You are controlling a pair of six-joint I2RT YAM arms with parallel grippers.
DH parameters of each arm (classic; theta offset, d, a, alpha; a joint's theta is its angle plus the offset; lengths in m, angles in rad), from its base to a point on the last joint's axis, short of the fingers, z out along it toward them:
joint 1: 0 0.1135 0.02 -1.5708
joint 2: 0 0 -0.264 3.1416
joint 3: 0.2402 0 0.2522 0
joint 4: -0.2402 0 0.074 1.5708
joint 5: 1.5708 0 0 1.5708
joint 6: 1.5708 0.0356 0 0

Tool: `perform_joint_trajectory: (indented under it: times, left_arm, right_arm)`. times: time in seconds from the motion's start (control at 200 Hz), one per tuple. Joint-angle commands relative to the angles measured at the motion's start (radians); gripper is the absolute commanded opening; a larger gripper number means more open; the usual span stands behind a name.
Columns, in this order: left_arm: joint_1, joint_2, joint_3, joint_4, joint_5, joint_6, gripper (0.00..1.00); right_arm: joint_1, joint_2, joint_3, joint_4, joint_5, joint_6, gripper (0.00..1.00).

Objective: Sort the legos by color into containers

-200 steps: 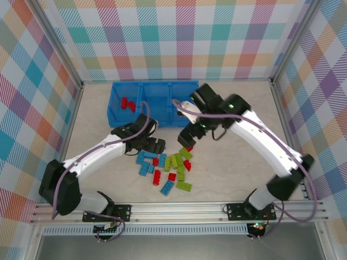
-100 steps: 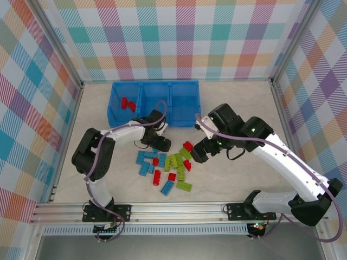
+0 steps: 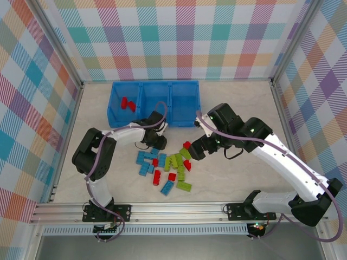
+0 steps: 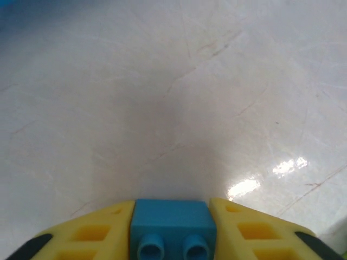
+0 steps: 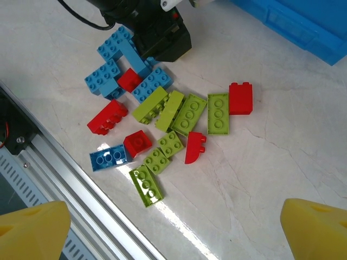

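Red, light blue and lime green legos (image 3: 168, 165) lie in a loose pile mid-table, seen from above in the right wrist view as a pile (image 5: 168, 116). My left gripper (image 3: 158, 142) sits at the pile's far left edge, low over the table. Its yellow fingers (image 4: 89, 233) are shut on a light blue brick (image 4: 171, 219), studs facing the camera. My right gripper (image 3: 198, 152) hovers open over the pile's right side, beside a red brick (image 3: 187, 145), with nothing between its fingertips (image 5: 317, 227). The blue tray of containers (image 3: 154, 83) stands behind; two red bricks (image 3: 128, 103) lie in its left compartment.
The aluminium rail (image 3: 179, 208) runs along the table's near edge, close to the pile (image 5: 59, 162). The tray's corner (image 5: 293, 21) shows at the top of the right wrist view. Bare table lies right of the pile (image 5: 260, 162). Checkered walls enclose the table.
My left gripper has reached the pile's far left edge and closed on a light blue brick. My right gripper shifted a little sideways over the pile's right side, staying open.
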State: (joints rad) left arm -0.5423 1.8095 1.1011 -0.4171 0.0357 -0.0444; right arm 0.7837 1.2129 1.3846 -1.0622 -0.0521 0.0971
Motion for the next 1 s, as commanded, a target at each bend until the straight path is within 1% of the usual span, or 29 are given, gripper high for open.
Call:
perform_joint_trajectory:
  times: [0.0, 0.1, 0.195, 0.255, 0.295, 0.335, 0.405, 0.47, 0.6, 0.735, 0.82, 0.86, 0.915, 0.995]
  left_arm:
    - [0.008, -0.052, -0.024, 0.052, -0.039, -0.029, 0.28]
    - [0.008, -0.124, -0.032, 0.060, -0.039, -0.040, 0.25]
    - [0.004, -0.248, -0.011, 0.035, -0.005, -0.075, 0.25]
    - [0.001, -0.330, 0.002, 0.062, -0.001, -0.106, 0.25]
    - [0.001, -0.364, 0.016, 0.085, -0.036, -0.128, 0.26]
    - [0.002, -0.374, 0.047, 0.093, -0.097, -0.140, 0.26]
    - [0.012, -0.323, 0.132, 0.083, -0.217, -0.136, 0.27]
    - [0.030, -0.235, 0.210, 0.096, -0.286, -0.126, 0.27]
    - [0.076, -0.028, 0.376, 0.130, -0.329, -0.130, 0.26]
    - [0.096, 0.147, 0.565, 0.091, -0.321, -0.145, 0.29]
    - [0.105, 0.226, 0.662, 0.040, -0.334, -0.174, 0.35]
    - [0.108, 0.243, 0.696, 0.016, -0.341, -0.193, 0.40]
    - [0.108, 0.241, 0.702, 0.027, -0.337, -0.206, 0.48]
    - [0.109, 0.215, 0.688, 0.050, -0.324, -0.216, 0.52]
  right_arm:
    - [0.000, 0.004, -0.010, 0.034, 0.015, 0.036, 1.00]
    - [0.000, -0.010, -0.011, 0.037, 0.034, 0.048, 1.00]
    - [0.001, -0.035, -0.018, 0.050, 0.059, 0.068, 1.00]
    - [0.000, -0.056, -0.034, 0.076, 0.075, 0.087, 1.00]
    - [0.001, -0.071, -0.051, 0.102, 0.086, 0.101, 1.00]
    - [0.000, -0.087, -0.071, 0.139, 0.098, 0.116, 1.00]
    - [0.000, -0.108, -0.110, 0.197, 0.129, 0.147, 1.00]
    - [0.000, -0.122, -0.139, 0.241, 0.144, 0.176, 1.00]
    - [0.000, -0.131, -0.148, 0.264, 0.116, 0.200, 1.00]
    - [0.000, -0.157, -0.155, 0.245, 0.120, 0.218, 1.00]
    - [0.000, -0.185, -0.176, 0.247, 0.126, 0.232, 1.00]
    - [0.000, -0.197, -0.184, 0.250, 0.126, 0.239, 1.00]
    - [0.000, -0.210, -0.203, 0.256, 0.133, 0.256, 1.00]
    - [0.000, -0.220, -0.232, 0.269, 0.145, 0.284, 1.00]
